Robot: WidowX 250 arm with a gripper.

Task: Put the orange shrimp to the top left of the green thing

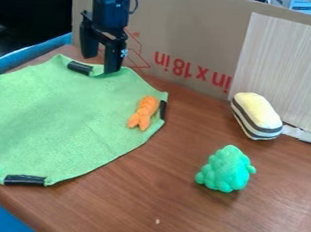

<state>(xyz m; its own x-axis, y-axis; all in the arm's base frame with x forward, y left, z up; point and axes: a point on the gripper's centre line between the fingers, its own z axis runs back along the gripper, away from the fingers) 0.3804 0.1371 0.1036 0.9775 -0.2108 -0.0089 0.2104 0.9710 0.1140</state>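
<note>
Brown tabletop (131, 206): nearer, a green toy (227, 170); beyond, the shrimp (145, 112) on the right side of a cloth (58, 111). Spread fingers (113, 57) hang at its far edge. Closing too low could snag cloth and drag it along.

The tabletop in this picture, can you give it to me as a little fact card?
Surface: brown wooden table
Cloth: green, spread out at the left
Orange shrimp: on the cloth, near its right edge
Green thing: lumpy, on bare wood
Striped yellow object: right side, behind the green thing
Gripper: open, empty, at the cloth's far edge
</note>
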